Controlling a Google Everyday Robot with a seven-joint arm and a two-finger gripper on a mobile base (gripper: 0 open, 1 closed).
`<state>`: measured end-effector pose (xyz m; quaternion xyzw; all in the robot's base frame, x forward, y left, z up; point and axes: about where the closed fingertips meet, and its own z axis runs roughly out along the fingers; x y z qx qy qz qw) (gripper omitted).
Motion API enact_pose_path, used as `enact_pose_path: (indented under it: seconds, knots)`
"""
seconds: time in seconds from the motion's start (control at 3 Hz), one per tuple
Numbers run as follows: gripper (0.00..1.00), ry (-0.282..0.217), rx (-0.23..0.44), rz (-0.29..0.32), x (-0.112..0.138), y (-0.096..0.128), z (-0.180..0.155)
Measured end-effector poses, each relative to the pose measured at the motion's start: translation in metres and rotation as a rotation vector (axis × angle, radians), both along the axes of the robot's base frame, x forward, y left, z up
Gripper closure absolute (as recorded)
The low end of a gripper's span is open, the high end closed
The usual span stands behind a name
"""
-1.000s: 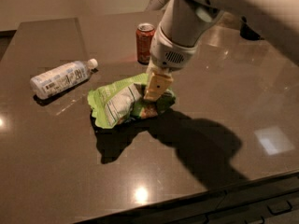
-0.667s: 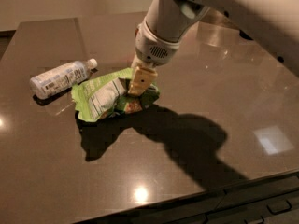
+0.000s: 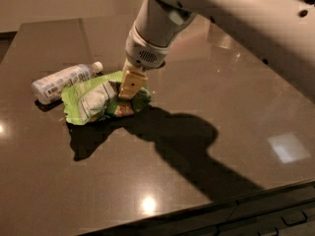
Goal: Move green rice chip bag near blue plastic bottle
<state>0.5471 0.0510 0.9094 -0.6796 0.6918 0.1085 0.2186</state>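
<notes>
The green rice chip bag (image 3: 91, 101) is a crumpled lime-green foil bag with a white label panel. It sits low over the dark table, its left edge almost touching the blue plastic bottle (image 3: 63, 81). The bottle lies on its side with its white cap pointing right. My gripper (image 3: 129, 88) comes down from above onto the bag's right end. Its tan fingers (image 3: 132, 81) are shut on the bag's right edge.
The dark glossy table (image 3: 206, 107) stretches to the right and front, with its front edge (image 3: 206, 208) running along the bottom right. My arm (image 3: 236, 18) spans the upper right and casts a wide shadow on the table beside the bag.
My gripper has moved left with the bag in it, bringing the bag from the table's middle up next to the bottle. The red soda can seen earlier no longer shows.
</notes>
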Motion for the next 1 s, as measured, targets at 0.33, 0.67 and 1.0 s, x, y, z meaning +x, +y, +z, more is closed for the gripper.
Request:
enact_pose_path:
  seconds: [0.33,0.67,1.0]
  knots:
    - [0.84,-0.002,-0.005,-0.004,0.0071,0.0079,-0.0100]
    - [0.60,0.001,-0.002,-0.009,0.0109,0.0134,-0.0165]
    - [0.38,0.001,-0.002,-0.007,0.0105,0.0146,-0.0170]
